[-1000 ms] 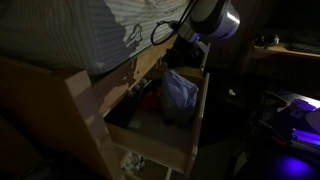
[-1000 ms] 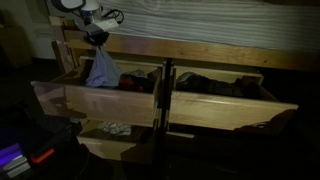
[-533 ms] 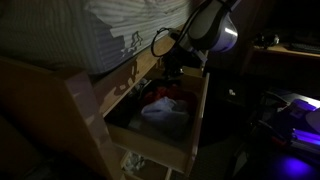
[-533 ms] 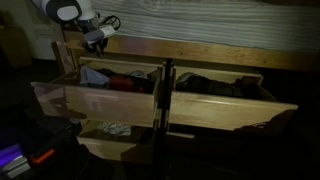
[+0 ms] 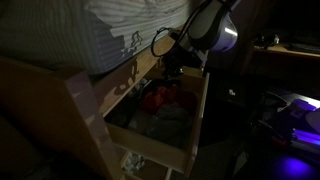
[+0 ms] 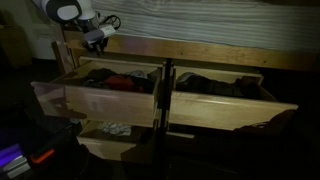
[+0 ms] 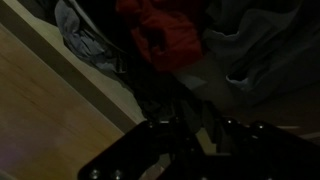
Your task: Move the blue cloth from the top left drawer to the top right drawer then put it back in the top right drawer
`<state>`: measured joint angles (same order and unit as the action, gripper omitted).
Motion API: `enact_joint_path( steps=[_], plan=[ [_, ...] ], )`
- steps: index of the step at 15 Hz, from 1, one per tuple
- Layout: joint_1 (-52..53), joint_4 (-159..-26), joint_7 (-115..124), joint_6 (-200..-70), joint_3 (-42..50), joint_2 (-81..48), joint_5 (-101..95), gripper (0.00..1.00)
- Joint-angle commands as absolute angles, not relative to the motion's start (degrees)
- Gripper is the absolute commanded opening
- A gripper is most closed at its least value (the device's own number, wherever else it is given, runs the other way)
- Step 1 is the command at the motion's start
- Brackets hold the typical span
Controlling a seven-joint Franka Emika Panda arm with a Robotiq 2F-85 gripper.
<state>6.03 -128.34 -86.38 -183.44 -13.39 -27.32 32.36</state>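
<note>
The blue cloth lies loose in the open top left drawer, next to a red cloth. In an exterior view it shows dimly as a dark heap in that drawer. My gripper hangs empty above the back of the drawer, also seen in an exterior view, apart from the cloth. In the wrist view the gripper is a dark shape at the bottom, below the red cloth, with bluish-grey fabric beside it. The top right drawer stands open.
A lower left drawer is open with pale items in it. Striped bedding hangs over the frame above the drawers. Dark clothes fill the top right drawer. The room is very dim.
A second ago the gripper held the blue cloth hanging over the drawer. It let go, the cloth dropped in and settled flat, and the gripper sank slightly.
</note>
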Motion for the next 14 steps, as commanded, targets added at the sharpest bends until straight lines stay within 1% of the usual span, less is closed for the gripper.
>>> enact_joint_path(
  steps=[1, 3, 4, 5, 6, 7, 9, 10, 11, 12, 14],
  plan=[
    [6.03, -128.34, -86.38, -183.45, -13.39, -27.32, 32.36, 0.28],
    [6.03, -128.34, -86.38, -183.45, -13.39, -27.32, 32.36, 0.28],
    [6.03, -128.34, -86.38, -183.45, -13.39, -27.32, 32.36, 0.53],
    [4.04, -126.82, -86.35, -180.23, -14.76, -28.72, 32.69, 0.55],
    [3.24, -125.72, -85.84, -177.06, -15.15, -29.72, 32.96, 0.6],
    [0.54, -124.04, -86.44, -173.15, -17.4, -31.15, 33.49, 0.68],
    [0.51, -121.76, -84.06, -166.51, -15.83, -32.96, 33.55, 0.82],
    [-2.71, -121.17, -77.58, -163.79, -17.6, -33.94, 27.02, 0.89],
    [-3.26, -119.82, -75.63, -160.39, -17.49, -34.63, 26.03, 0.95],
    [-3.11, -123.17, -75.72, -165.73, -18.46, -32.72, 24.18, 0.78],
    [-4.44, -121.25, -73.99, -162.56, -18.49, -34.29, 23.05, 0.91]
  ],
)
